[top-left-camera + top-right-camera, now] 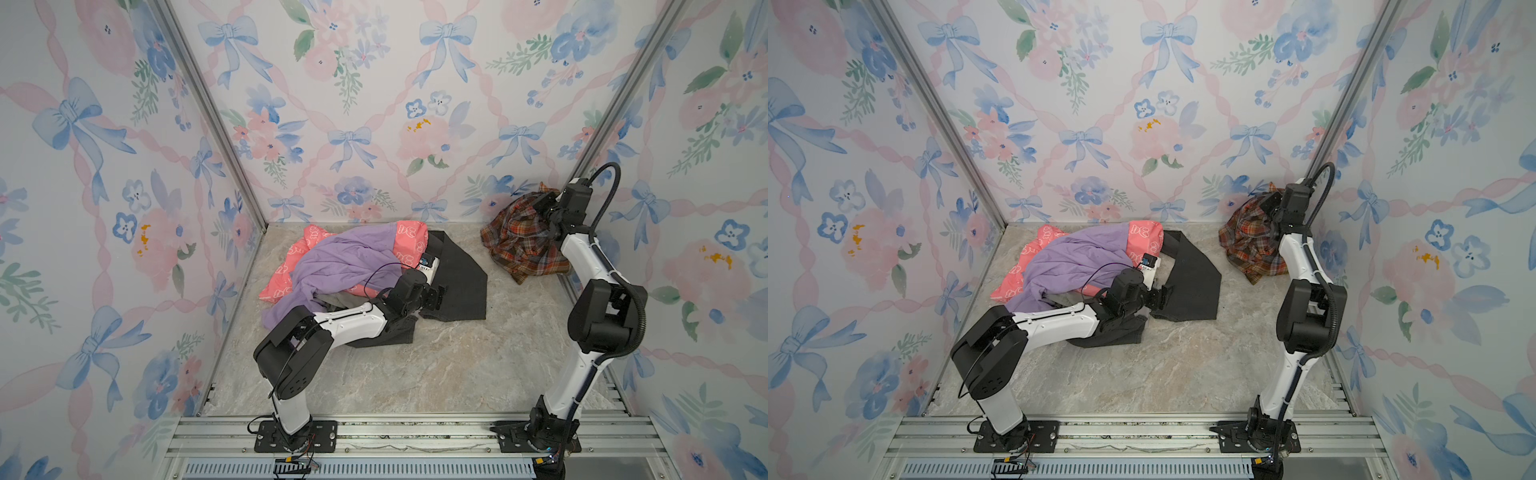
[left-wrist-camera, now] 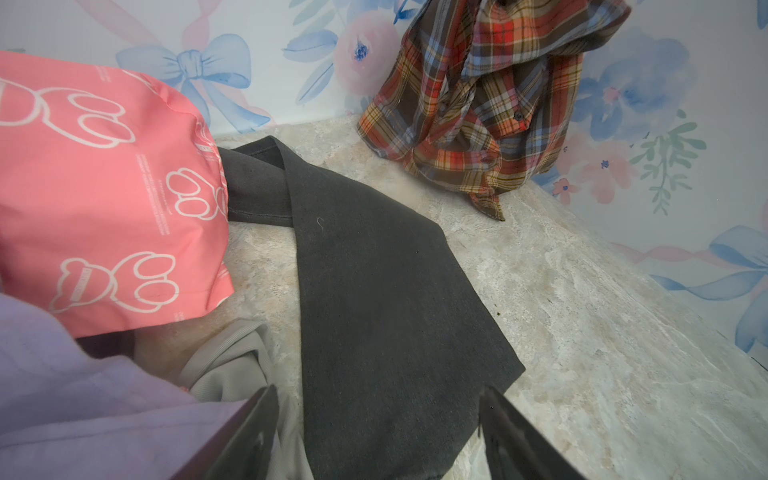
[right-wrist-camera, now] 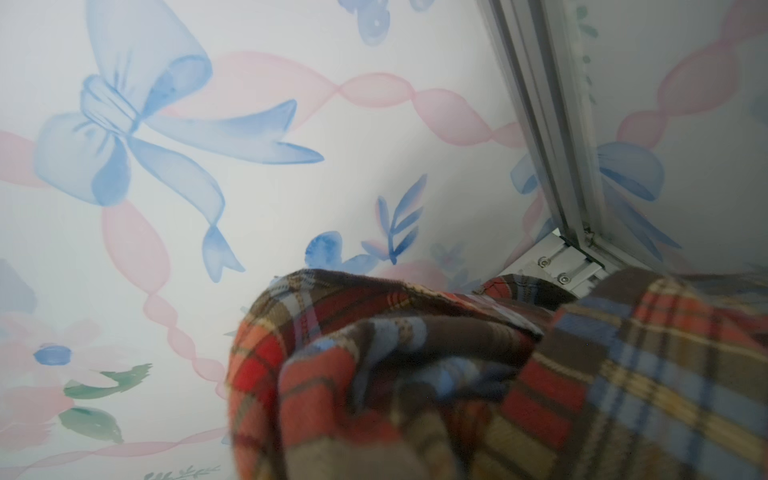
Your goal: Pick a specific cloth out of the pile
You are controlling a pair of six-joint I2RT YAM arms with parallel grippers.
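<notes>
The cloth [image 1: 519, 239] [image 1: 1252, 243], a plaid shirt in orange-red, brown and blue checks, hangs bunched at the far right corner with its lower folds on the table. My right gripper [image 1: 543, 204] [image 1: 1270, 204] is shut on its top, fingers buried in the fabric; the cloth [image 3: 457, 374] fills the lower part of the right wrist view. The pile [image 1: 345, 259] [image 1: 1075, 257] of lilac, coral-pink and dark grey garments lies at the far left. My left gripper [image 1: 436, 297] [image 1: 1165, 293] [image 2: 378, 391] stands open low over the pile's dark grey garment [image 2: 374, 291], holding nothing.
Floral walls close in the back and both sides, with aluminium posts [image 1: 208, 112] [image 3: 552, 145] in the far corners. A pale grey garment [image 2: 232, 361] pokes out beside the lilac one [image 2: 62, 395]. Bare marble tabletop [image 1: 457, 370] spreads between the arms toward the front rail [image 1: 395, 432].
</notes>
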